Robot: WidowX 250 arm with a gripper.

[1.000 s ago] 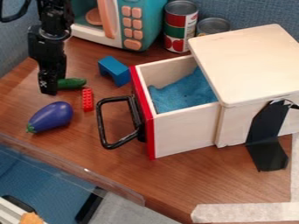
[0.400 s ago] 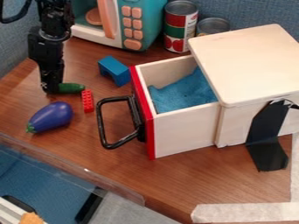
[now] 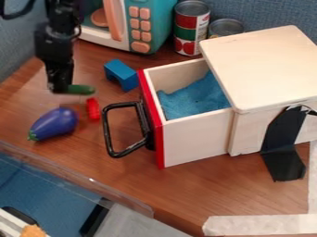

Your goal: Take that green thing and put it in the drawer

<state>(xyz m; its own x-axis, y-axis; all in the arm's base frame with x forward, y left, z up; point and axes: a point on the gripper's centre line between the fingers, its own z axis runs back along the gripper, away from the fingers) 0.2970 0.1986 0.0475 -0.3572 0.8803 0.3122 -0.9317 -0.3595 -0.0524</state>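
Brown wood tabletop [image 3: 186,194], blue partition [image 3: 266,14] behind | clear plastic strip [image 3: 80,178] along near-left edge | wood spans between eggplant [image 3: 54,124] and open drawer's [image 3: 195,139] handle [image 3: 106,132] | gripper [image 3: 60,88] upper left, jaws pinching green cucumber [image 3: 83,90], left of blue block [image 3: 123,76]

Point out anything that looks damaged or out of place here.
One oddity: a black strip, seemingly tape, runs from the wooden box's side down onto the table. Its crumpled upper end looks makeshift. Nothing else stands out.
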